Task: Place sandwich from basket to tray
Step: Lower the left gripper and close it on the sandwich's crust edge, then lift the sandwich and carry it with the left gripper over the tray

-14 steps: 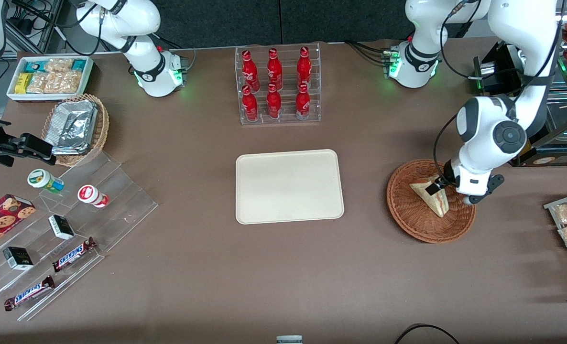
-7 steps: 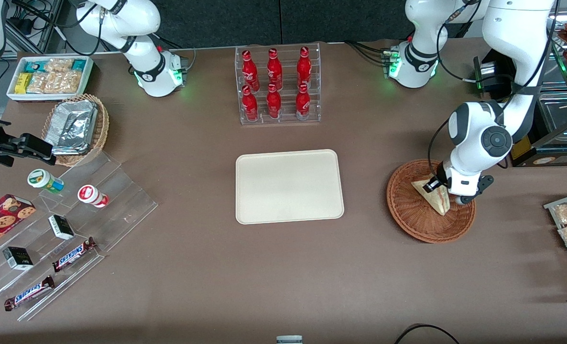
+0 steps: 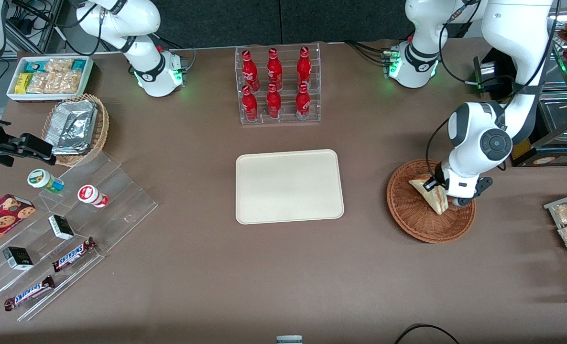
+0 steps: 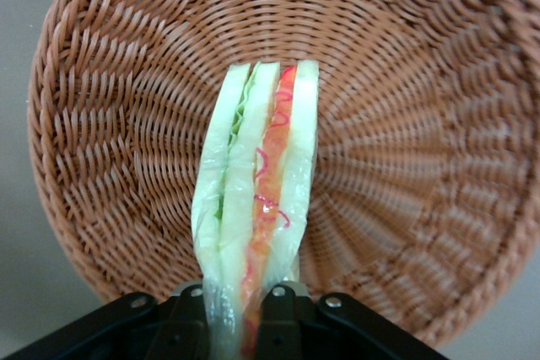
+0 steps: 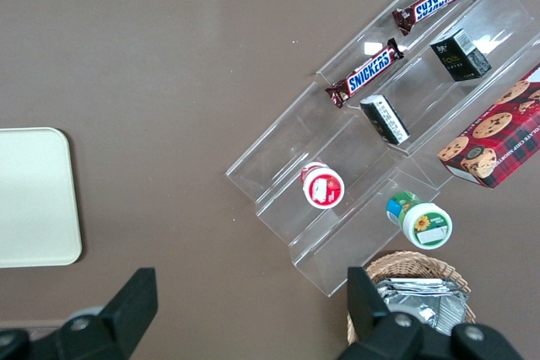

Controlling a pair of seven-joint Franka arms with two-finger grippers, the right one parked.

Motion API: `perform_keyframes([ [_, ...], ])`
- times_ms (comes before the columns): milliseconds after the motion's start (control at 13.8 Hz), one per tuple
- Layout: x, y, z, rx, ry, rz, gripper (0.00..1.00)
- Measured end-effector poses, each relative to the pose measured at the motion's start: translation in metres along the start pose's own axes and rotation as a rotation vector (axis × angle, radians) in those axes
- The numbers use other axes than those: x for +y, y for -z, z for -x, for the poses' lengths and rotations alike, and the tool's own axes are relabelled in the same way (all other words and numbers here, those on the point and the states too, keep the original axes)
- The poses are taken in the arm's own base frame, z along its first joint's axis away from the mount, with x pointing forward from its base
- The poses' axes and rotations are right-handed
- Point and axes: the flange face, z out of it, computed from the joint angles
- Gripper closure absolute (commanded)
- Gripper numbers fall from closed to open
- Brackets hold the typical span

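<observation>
Sandwich being gripped in the basket

On the brown counter [image 3: 283,267], the flat cream-beige rectangular tray [image 3: 289,187] waits bare, well apart from the wide reddish-brown woven wicker basket [image 3: 408,210]. The left arm's gripper [image 3: 437,187] is over this basket, its fingers [image 4: 278,297] closing on the small triangular sandwich [image 4: 257,200] of pale bread with red-pink filling. Compared with a second ago, the sandwich still stands on edge and the fingers are still closing, so the grasp seems nearly done; the carry to the tray comes next.
</observation>
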Motion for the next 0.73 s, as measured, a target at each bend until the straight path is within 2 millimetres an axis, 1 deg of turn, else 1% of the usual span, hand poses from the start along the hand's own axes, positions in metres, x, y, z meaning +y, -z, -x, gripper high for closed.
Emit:
perform_keyframes([
  [218,0.035,0.043,0.007,-0.016,-0.055,-0.025,1.0],
  [363,0.059,0.067,0.02,-0.017,-0.1,-0.034,1.0],
  [435,0.073,0.075,0.029,-0.011,-0.129,-0.033,1.0],
  [508,0.088,0.08,0.043,-0.002,-0.163,-0.03,1.0],
  [581,0.105,0.08,0.061,0.002,-0.205,-0.032,1.0],
  [726,0.14,0.074,0.099,0.005,-0.29,-0.042,1.0],
])
